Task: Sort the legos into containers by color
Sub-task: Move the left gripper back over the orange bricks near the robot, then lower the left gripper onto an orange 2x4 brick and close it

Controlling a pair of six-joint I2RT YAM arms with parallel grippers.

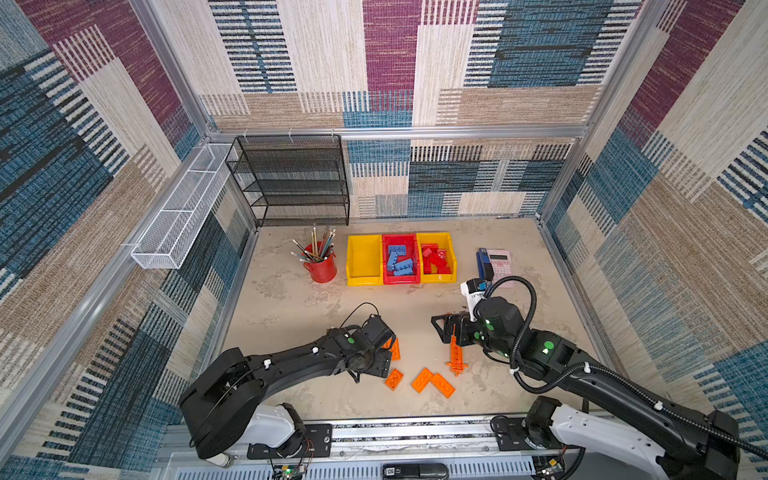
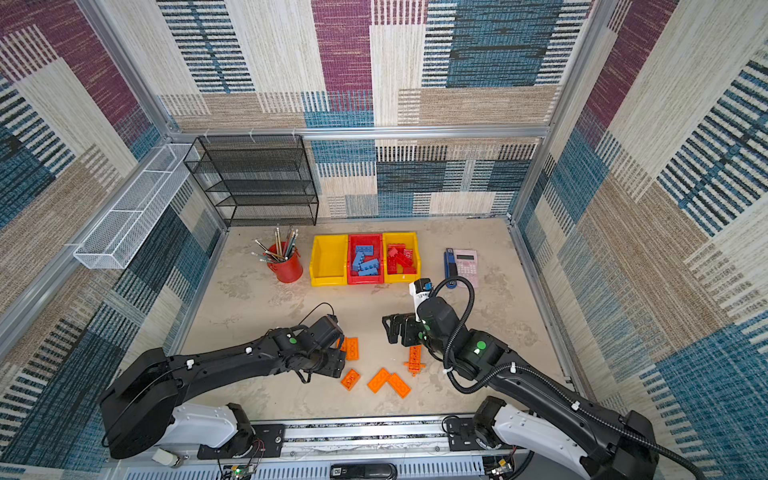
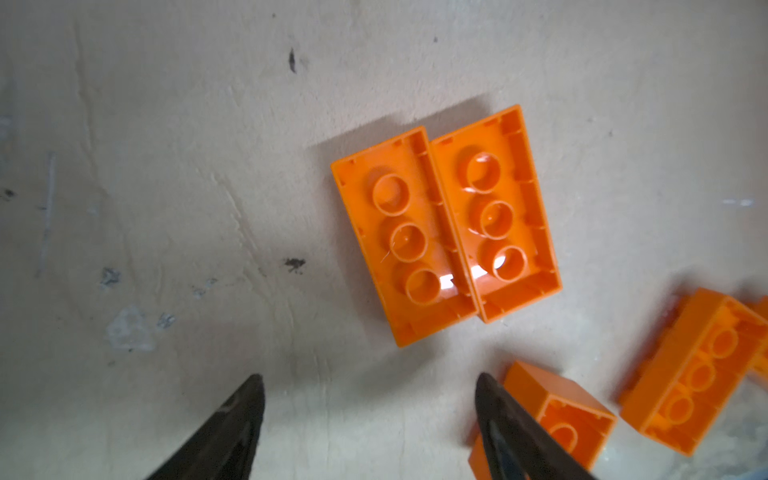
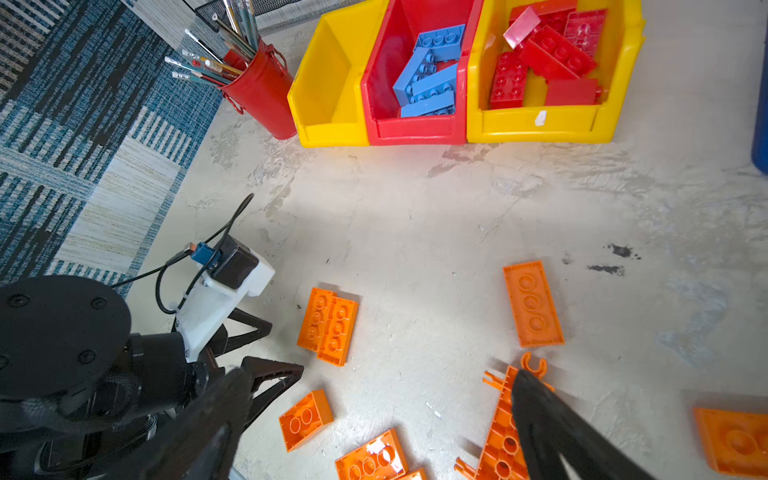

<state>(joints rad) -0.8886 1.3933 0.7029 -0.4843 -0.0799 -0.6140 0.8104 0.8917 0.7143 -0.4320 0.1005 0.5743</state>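
Left wrist view: left end effector (image 3: 369, 376) spread apart over bare tabletop (image 3: 166, 166), orange legos (image 3: 405, 237) just ahead; right wrist view: red bin (image 1: 401, 280) holds blue legos (image 1: 401, 262).

L tool (image 3: 370, 384) low, jaws apart, R tool (image 4: 380, 376) jaws spread wide, arms fwd

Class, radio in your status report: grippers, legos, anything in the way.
Left gripper open, right gripper open, both empty. Orange legos on table, yellow bin empty. Nothing blocking.

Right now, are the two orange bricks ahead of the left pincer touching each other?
Touching. The left wrist view shows the pair of orange bricks lying flush along their long sides, with no gap showing between them.
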